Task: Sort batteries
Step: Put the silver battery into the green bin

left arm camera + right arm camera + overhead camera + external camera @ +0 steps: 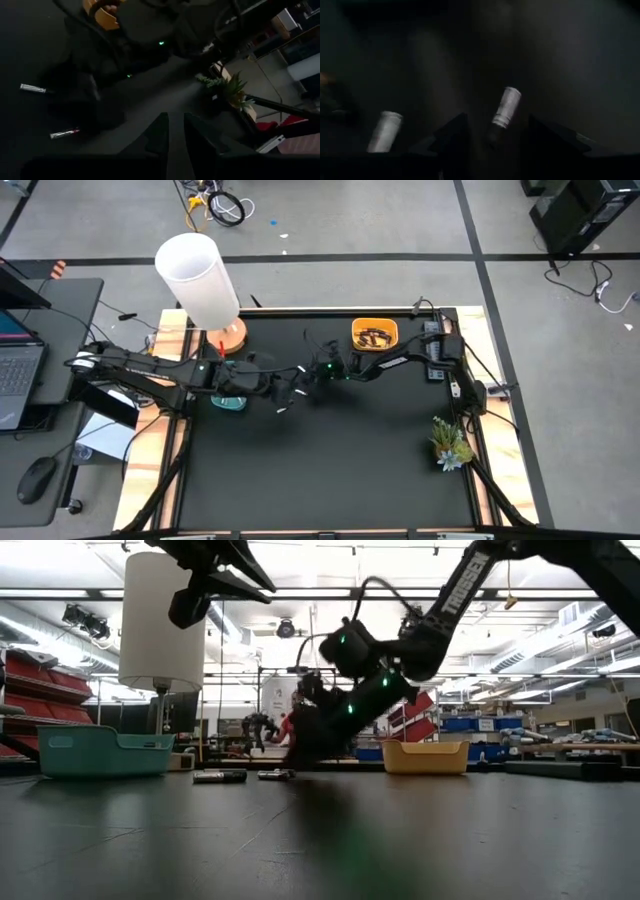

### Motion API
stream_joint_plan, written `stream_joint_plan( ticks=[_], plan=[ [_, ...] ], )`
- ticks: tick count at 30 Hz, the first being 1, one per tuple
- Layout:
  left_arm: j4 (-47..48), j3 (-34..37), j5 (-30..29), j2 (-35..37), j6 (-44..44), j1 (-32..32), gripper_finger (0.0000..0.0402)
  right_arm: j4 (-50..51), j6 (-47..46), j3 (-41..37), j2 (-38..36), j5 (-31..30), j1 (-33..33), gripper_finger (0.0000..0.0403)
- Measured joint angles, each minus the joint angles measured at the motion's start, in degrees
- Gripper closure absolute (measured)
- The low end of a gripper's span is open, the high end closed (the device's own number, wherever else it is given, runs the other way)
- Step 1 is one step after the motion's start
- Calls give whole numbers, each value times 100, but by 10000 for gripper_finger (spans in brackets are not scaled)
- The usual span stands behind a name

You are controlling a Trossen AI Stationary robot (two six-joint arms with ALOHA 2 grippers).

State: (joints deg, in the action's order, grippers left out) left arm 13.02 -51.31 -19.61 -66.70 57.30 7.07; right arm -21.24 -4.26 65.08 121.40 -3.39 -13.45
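Two silver batteries (505, 108) lie on the black table (330, 470) right in front of the right gripper (492, 132). Its fingers are spread apart, one on each side of the nearer battery, and they hold nothing. That gripper is low over the table, near the orange bowl (374, 335), which has dark batteries (374, 336) in it. Farther from the orange bowl, the left gripper (174, 132) hangs above the teal bowl (229, 402). Its fingers are almost together, with just a thin gap and nothing in it. At the right edge of the table sits a little green plant (449, 444).
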Motion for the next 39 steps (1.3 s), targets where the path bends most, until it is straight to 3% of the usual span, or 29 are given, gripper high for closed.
stream_joint_plan(
  ticks=[2, 8, 20, 25, 32, 39],
  plan=[
    [37, -19, 101, 14, -133, 16, 331, -297, -30, 3, 108, -258, -9, 184],
    [75, -65, 729, 33, -324, 35, 330, -886, -404, -6, 445, -218, -80, 184],
    [226, -62, 733, 40, -459, 26, 330, -779, -165, 35, 650, -136, 34, 192],
    [227, -59, 699, 40, -459, 9, 330, -678, -114, 32, 656, 105, -11, 238],
    [211, -59, 528, 40, -457, 7, 330, -447, -88, 33, 646, 380, 4, 369],
    [-11, -56, 70, 40, -457, -129, 330, 105, 134, 15, 300, 1099, -205, 375]
  ],
)
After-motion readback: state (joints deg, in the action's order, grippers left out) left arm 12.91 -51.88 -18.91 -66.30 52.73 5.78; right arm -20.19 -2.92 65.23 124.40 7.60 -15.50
